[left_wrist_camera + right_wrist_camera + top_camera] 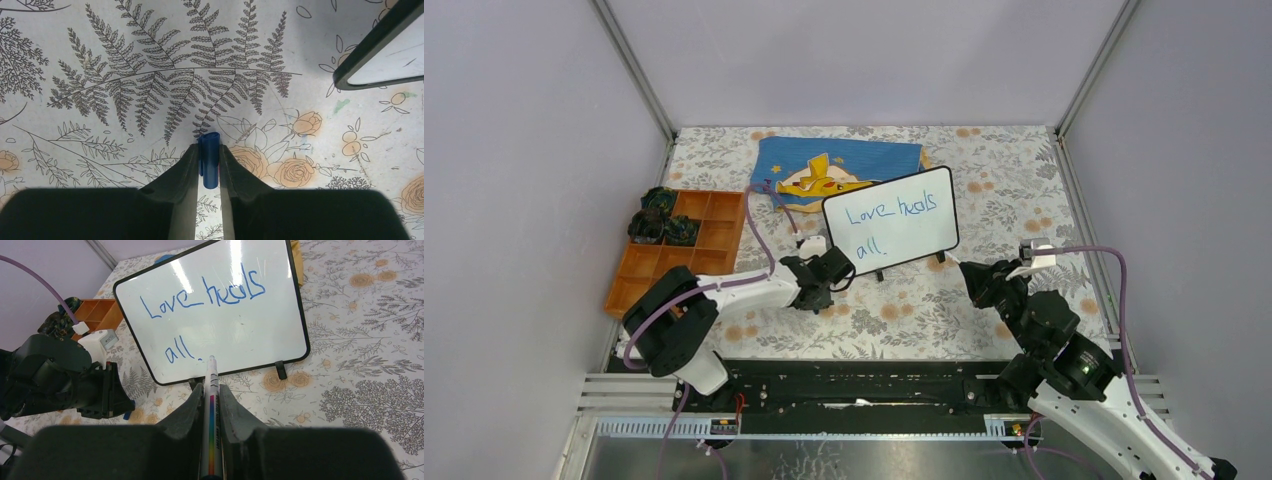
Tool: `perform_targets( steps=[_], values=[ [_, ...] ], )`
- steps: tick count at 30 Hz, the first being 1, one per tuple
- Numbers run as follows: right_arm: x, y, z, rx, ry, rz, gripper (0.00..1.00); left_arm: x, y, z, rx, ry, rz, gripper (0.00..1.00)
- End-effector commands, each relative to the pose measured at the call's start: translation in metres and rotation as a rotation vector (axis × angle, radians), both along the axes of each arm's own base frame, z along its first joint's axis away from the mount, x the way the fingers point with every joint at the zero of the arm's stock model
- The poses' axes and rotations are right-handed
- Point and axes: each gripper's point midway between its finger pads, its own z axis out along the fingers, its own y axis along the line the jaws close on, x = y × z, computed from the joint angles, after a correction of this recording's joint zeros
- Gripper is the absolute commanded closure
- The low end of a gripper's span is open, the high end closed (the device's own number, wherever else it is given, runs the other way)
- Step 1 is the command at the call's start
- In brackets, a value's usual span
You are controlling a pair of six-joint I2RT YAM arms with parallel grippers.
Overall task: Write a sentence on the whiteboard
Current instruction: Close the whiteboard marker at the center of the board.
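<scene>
The whiteboard (921, 238) stands tilted on black feet at mid table. The sentence (889, 212) is in blue in two lines, "Love heals" over "all". Both show in the right wrist view, the whiteboard (250, 335) and the sentence (200, 297). My right gripper (211, 387) is shut on a white marker (211, 405) with a rainbow stripe. The marker's tip sits by the board's lower right corner. In the top view the right gripper (976, 277) is right of the board. My left gripper (209, 150) is shut on a blue marker cap (209, 162), low over the tablecloth left of the board's corner (367, 47).
An orange compartment tray (709, 235) holding dark bundles (659, 222) lies at the left. A blue cloth with a yellow figure (839, 170) lies behind the board. Grey enclosure walls stand on three sides. The left arm (55, 375) is close to the board's left foot.
</scene>
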Motion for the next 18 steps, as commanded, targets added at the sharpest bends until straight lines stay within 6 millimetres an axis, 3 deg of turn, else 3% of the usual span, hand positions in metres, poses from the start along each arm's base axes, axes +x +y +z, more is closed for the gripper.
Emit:
perform_targets(
  steps=[1, 4, 7, 9, 14, 18],
  values=[
    [0.003, -0.003, 0.018, 0.017, -0.04, -0.022, 1.0, -0.023, 0.023, -0.023, 0.081, 0.077, -0.004, 0.78],
    [0.003, -0.003, 0.019, 0.017, -0.041, -0.021, 1.0, -0.022, 0.024, -0.021, 0.075, 0.069, -0.002, 0.85],
    [0.003, -0.004, 0.022, 0.016, -0.044, -0.022, 1.0, -0.02, 0.023, -0.014, 0.059, 0.045, 0.002, 1.0],
    [0.003, -0.004, 0.022, 0.013, -0.043, -0.024, 1.0, -0.016, 0.022, -0.006, 0.047, 0.019, 0.012, 1.0],
    [0.003, -0.005, 0.024, 0.01, -0.046, -0.024, 1.0, -0.002, 0.018, 0.036, -0.032, -0.105, 0.041, 1.0],
    [0.007, -0.006, 0.034, -0.004, -0.081, -0.032, 1.0, 0.011, 0.013, 0.084, -0.104, -0.213, 0.047, 1.0]
  ],
)
